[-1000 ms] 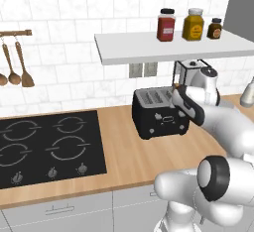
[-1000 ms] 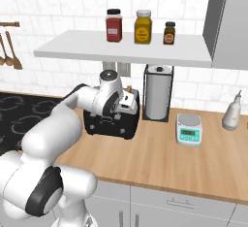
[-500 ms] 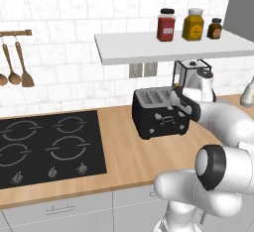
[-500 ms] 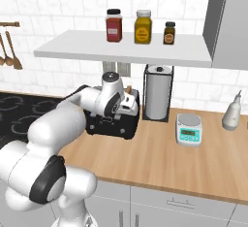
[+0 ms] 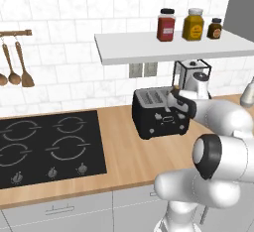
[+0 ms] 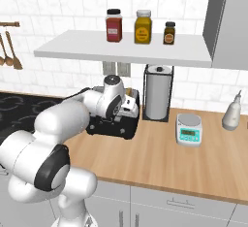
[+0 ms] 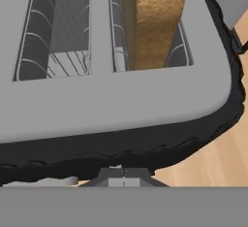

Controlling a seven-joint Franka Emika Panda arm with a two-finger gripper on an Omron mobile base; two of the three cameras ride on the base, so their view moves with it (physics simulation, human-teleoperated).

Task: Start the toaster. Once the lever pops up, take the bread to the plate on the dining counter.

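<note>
Since a second ago the arm has been brought lower and closer over the toaster's right front corner, while the toaster and the things around it have stayed where they were; no writing can be read on any label, the jar labels on the shelf being too small to make out. The pincer [image 5: 173,98] is seen pressed close at the front upper edge of the toaster [image 5: 158,114], by its right end; the fingertips are seen closed together in front of the toaster's black rim in the hand view, and nothing is seen held. In the hand view the bread [image 7: 157,22] is seen standing upright in the right slot, sunk between the wire guides, with the slot to its left unfilled. The toaster stands on the wooden table [image 5: 124,151], with the black hob [image 5: 49,146] to its left; on its other side a paper towel roll in a black wire stand [image 6: 159,92] is set just beside it, and a small scale [image 6: 189,129] lies further right. Above, three jars [image 6: 140,26] are lined on the white shelf [image 6: 121,46], and spoons [image 5: 20,72] are hung on the tiled wall.
</note>
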